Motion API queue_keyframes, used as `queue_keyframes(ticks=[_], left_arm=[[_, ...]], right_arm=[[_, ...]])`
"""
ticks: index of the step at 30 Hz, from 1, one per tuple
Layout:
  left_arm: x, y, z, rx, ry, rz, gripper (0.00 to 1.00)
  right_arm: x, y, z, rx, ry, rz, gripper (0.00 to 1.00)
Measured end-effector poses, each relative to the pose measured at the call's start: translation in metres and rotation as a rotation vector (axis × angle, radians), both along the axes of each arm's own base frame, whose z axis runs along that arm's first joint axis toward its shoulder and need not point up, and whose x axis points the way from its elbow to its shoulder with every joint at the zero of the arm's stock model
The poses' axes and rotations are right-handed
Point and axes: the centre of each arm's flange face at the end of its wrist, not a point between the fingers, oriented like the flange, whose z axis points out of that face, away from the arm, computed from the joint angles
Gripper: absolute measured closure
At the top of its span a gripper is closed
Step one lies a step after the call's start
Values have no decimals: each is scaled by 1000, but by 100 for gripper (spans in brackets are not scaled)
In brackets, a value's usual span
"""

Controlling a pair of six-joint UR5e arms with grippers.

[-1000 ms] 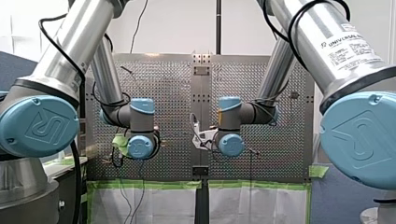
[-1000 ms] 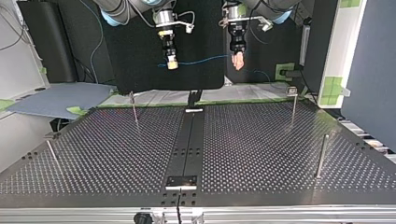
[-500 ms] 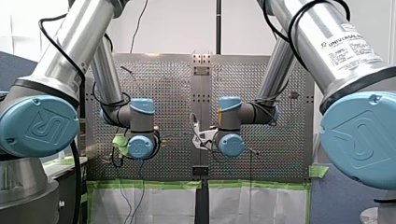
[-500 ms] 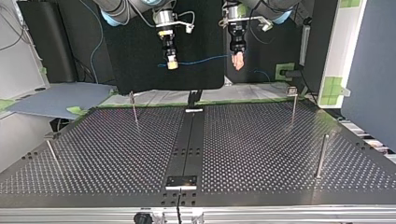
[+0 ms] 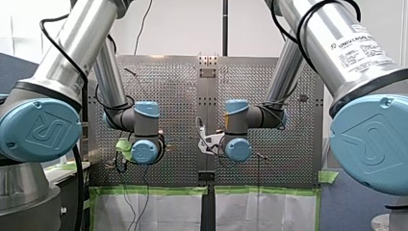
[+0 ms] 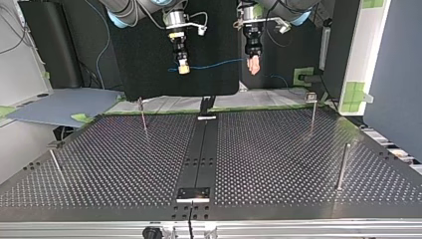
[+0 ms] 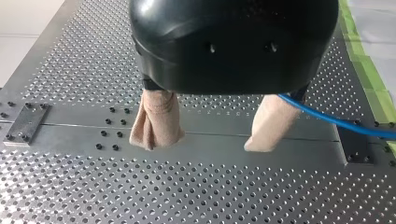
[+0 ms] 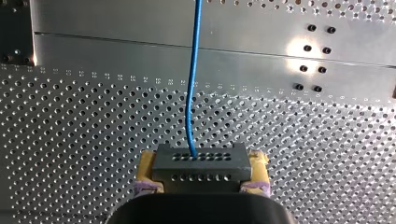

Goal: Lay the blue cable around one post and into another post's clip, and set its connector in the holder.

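No visible change from last second: both grippers hang static, high above desk (image 6: 278, 149). Clamped on connector (image 8: 200, 161): right gripper (image 8: 201, 171). From it blue cable (image 8: 191, 93) runs to left gripper (image 7: 208, 140), pads spread wide, cable beside one pad, unpinched. Posts (image 6: 143, 114) untouched; routing judged not begun.

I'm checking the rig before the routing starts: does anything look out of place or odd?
Nothing looks damaged or askew. One oddity: my left gripper is open, and the blue cable reaches one finger's outer side, not the gap between them. My right gripper is shut on the connector.
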Motion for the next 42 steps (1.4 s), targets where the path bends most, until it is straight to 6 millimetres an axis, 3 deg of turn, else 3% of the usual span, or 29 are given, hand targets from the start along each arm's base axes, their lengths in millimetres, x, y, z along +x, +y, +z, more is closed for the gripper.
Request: queue_keyframes(ticks=[36,42], left_arm=[[0,0,0,0,1,1,0],[-1,0,0,-1,1,1,0]], right_arm=[[0,0,0,0,0,1,100],[6,9,-16,37,35,24,100]])
